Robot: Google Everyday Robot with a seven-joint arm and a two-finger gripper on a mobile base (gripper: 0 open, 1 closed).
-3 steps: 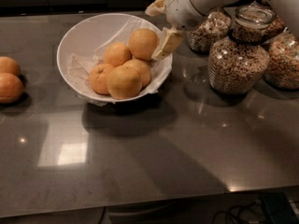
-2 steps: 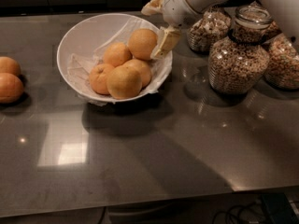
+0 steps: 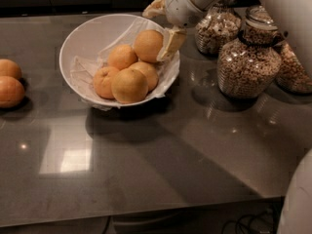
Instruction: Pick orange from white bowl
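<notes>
The orange [image 3: 147,45] is seen at the 2 o'clock side of the white bowl [image 3: 83,38], next to four other oranges [image 3: 129,85]. The gripper [image 3: 155,35] is held partly open there. The orange is touched at 3 o'clock by one finger [image 3: 170,40].

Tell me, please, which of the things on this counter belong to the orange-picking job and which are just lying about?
Part of the job:
- orange, topmost in the pile
- white bowl
- claw, at the bowl's far right rim, by that orange

Just lying about:
- four other oranges in the bowl
- two loose oranges on the left
- glass jars
</notes>
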